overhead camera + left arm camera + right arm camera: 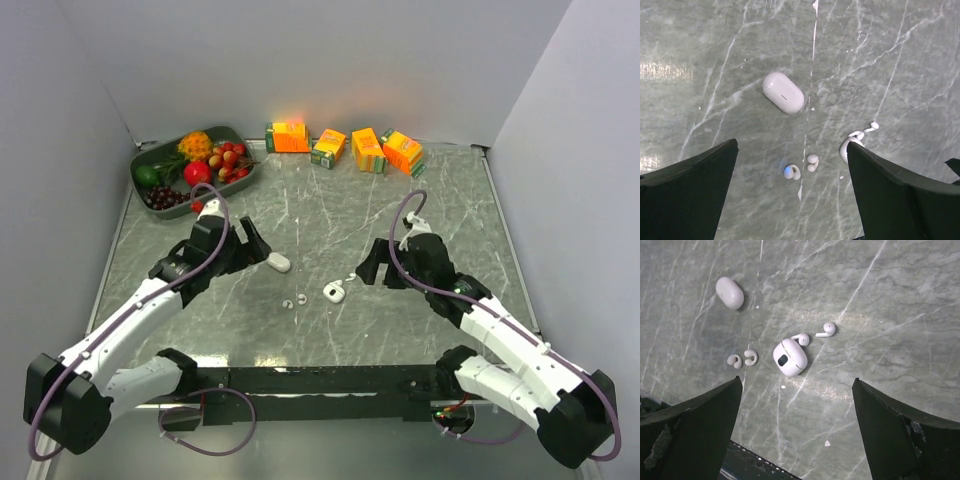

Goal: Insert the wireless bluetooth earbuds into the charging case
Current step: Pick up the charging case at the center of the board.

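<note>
Two tiny white curved earbuds [734, 360] [750, 357] lie side by side on the marble table, also seen in the left wrist view [791, 171] [812, 162]. Two white stem earbuds [801, 338] [827, 330] lie by a rounded white charging case [789, 357], which is closed. A second oval white case [783, 92], also closed, lies apart, just ahead of my left gripper [247, 245]. My left gripper [792, 145] is open and empty above the curved earbuds. My right gripper [797, 381] is open and empty, just right of the rounded case [334, 291].
A green tray [143, 160] of fruit stands at the back left. Several orange juice cartons [288, 137] [402, 151] line the back edge. White walls close in the table on three sides. A dark rail [320, 380] runs along the near edge.
</note>
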Controlling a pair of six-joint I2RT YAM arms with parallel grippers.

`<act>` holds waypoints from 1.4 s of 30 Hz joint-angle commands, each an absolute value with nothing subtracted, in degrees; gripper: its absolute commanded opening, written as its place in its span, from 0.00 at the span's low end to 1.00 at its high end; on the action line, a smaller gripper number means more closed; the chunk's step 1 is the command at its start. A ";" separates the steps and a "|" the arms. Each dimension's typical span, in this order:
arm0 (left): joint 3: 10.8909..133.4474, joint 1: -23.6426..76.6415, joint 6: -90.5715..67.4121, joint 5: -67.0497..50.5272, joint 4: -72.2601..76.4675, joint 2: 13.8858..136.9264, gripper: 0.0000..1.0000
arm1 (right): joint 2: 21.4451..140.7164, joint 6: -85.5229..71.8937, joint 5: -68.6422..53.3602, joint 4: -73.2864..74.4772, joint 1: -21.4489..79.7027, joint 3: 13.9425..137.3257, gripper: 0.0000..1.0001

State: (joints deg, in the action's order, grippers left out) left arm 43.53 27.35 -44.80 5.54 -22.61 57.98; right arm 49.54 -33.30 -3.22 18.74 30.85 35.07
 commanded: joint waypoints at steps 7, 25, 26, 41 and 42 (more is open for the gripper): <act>53.68 27.42 -31.74 7.82 -25.89 73.27 0.99 | 57.30 -33.22 -9.22 16.08 30.67 43.41 1.00; 58.54 29.88 -24.43 3.35 -25.49 89.65 0.96 | 54.93 -28.65 -9.32 22.41 30.67 45.35 1.00; 58.45 30.14 -24.17 2.30 -24.97 89.82 0.96 | 54.76 -28.65 -9.23 22.59 30.67 45.44 1.00; 57.75 31.99 -13.99 0.53 -20.93 92.90 0.96 | 52.56 -27.95 -9.41 23.03 30.67 45.09 1.00; 57.40 31.99 -13.63 -0.95 -20.13 92.64 0.96 | 52.38 -27.95 -9.49 23.03 30.76 45.09 0.99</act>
State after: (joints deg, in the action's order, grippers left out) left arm 57.80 31.75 -18.65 2.74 -23.97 92.92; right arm 54.08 -28.21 -8.82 23.38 30.85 43.22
